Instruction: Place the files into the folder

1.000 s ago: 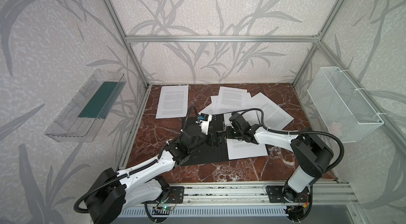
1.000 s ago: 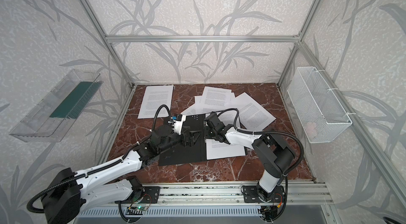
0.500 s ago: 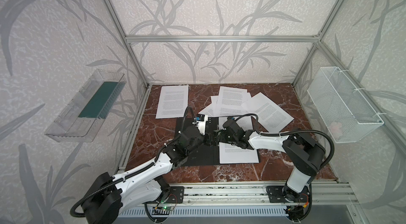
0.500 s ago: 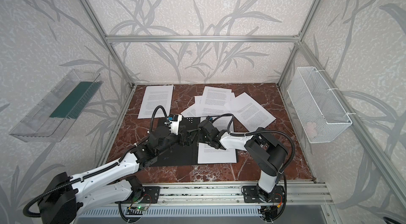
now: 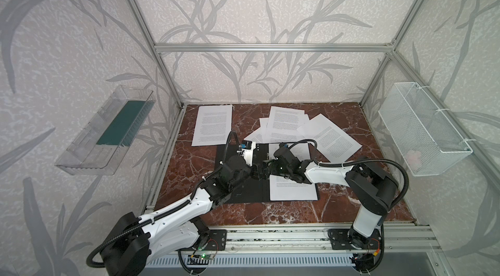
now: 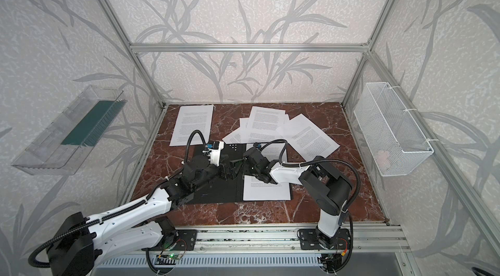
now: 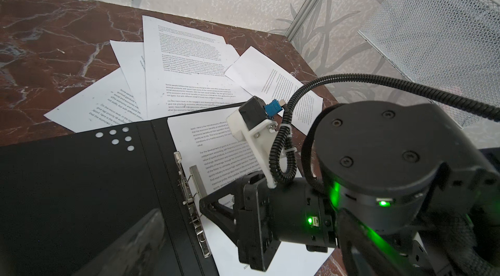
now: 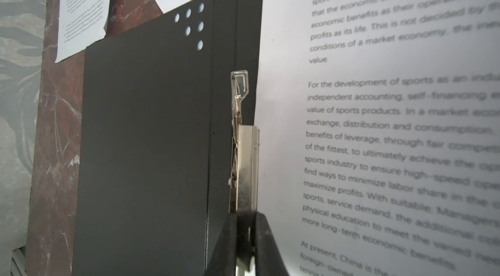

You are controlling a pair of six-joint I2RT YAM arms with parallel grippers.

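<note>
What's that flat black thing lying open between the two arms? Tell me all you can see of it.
It is the folder, thin, lying open and flat on the marbled table, black inside up. Six small pale dots mark one corner. A metal clip runs along its spine; the right gripper is shut on it. One printed sheet lies on its right half, and its far edge overlaps loose sheets.

Sheet txt blurry, edge-cropped.
</note>
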